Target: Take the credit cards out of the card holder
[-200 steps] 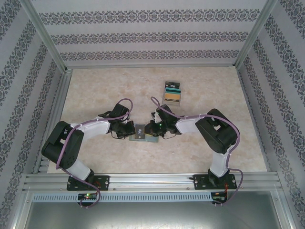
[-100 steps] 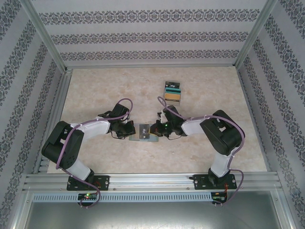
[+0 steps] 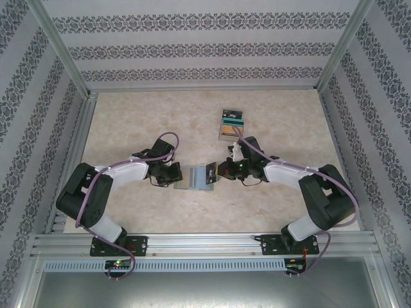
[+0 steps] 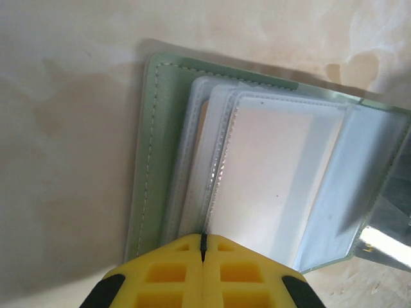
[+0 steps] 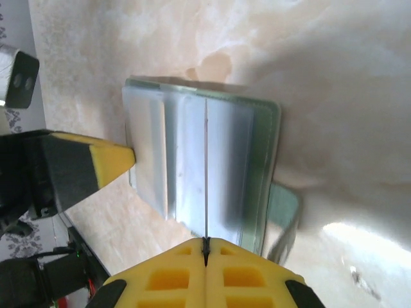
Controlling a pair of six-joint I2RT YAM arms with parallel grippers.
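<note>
Near the middle of the marbled tabletop (image 3: 141, 122), between the two arms, the dull-green card holder (image 3: 192, 178) lies open and flat, its pale blue-grey inside and clear plastic sleeves facing up. At its left edge the left gripper (image 4: 203, 256) has its yellow fingertips pressed together on the near end of one of those sleeves, pinching the holder against the table. Over the holder's right end the right gripper (image 3: 217, 172) pinches a black credit card (image 3: 210, 173) with white print. In the right wrist view that card runs edge-on as a thin dark line straight out from the closed tips. Whether its far edge sits clear of the sleeve cannot be told. Farther back on the table and a little to the right, well apart from the holder, lies a staggered pile of cards (image 3: 231, 126): a black one with white print at the far end, then teal, then tan-gold nearest the arms.
</note>
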